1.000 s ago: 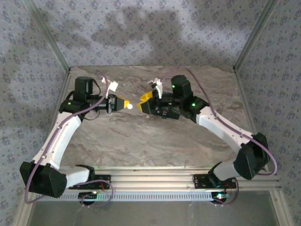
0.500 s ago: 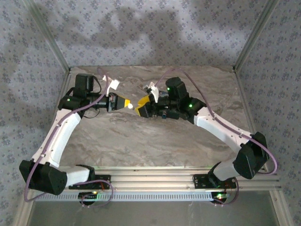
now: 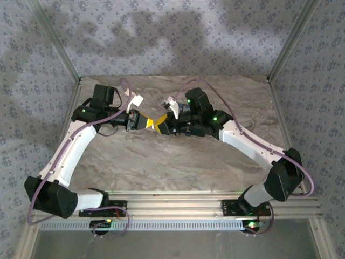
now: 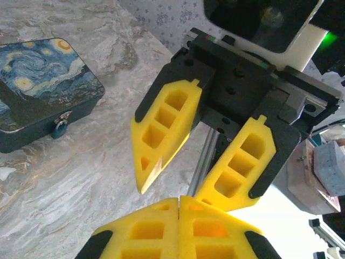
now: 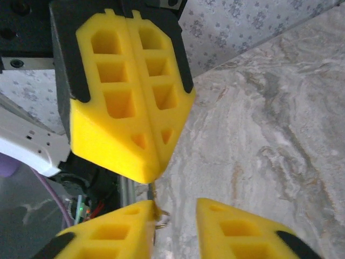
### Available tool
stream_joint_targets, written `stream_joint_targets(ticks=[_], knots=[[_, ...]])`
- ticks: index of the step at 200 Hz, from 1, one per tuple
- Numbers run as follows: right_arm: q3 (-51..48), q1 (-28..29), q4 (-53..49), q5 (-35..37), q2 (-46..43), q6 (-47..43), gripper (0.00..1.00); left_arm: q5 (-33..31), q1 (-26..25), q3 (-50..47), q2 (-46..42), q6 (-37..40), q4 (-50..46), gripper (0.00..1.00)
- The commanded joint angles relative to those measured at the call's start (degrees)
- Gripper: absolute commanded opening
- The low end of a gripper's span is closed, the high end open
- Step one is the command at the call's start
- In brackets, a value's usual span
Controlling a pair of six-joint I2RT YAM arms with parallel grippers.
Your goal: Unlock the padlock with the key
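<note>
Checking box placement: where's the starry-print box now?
Upper left of the left wrist view: starry-print box flat on the marble table, apart from the right gripper.

The box (image 4: 43, 81) is dark blue with yellow-white swirls, the table (image 4: 108, 178) grey-beige and marble-veined.
</note>
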Motion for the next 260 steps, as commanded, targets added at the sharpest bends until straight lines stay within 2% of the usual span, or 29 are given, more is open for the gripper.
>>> stream_joint_targets(ticks=[1,18,50,89,131,143,152,165,186,218,260], knots=[[2.13,0.11,-1.86,-3.40,0.85,-0.09,0.20,3.20,-0.39,2.53,0.27,2.17,-1.84,0.00],[2.26,0.07,-1.22,-5.05,1.20,0.64,0.17,3.75,-0.39,2.56,0.36,2.62,-2.13,0.00],[2.97,0.05,-0.94,-8.15,2.06,1.47,0.00,4.36,-0.38,2.53,0.66,3.14,-2.70,0.00],[2.68,-0.02,0.52,-10.49,2.53,3.17,0.00,4.52,-0.39,2.54,0.87,2.58,-2.38,0.00],[-2.02,-0.76,11.59,-8.49,0.75,9.67,0.00,4.01,-0.21,0.85,0.80,-5.30,4.12,0.00],[-3.39,-1.14,14.36,-7.54,0.43,11.74,0.00,4.10,-0.21,0.21,0.69,-7.60,7.00,0.07],[-4.24,-1.49,15.84,-6.91,0.25,13.09,0.00,3.84,-0.21,-0.26,0.56,-8.93,8.61,0.24],[-5.47,-2.06,18.12,-6.33,0.00,14.84,0.00,3.00,-0.12,-0.83,0.19,-11.01,10.91,0.41],[-8.78,-3.02,22.88,-5.53,-0.48,18.22,0.00,1.13,1.15,-3.01,-1.30,-16.60,16.75,0.62],[-12.31,-4.64,30.34,-3.41,-1.29,24.31,0.00,-0.11,5.37,-11.29,-5.74,-29.37,32.34,0.64],[-14.56,-5.78,37.55,-2.78,-1.42,29.58,0.00,0.07,4.27,-19.89,-8.99,-39.01,48.76,0.61]])
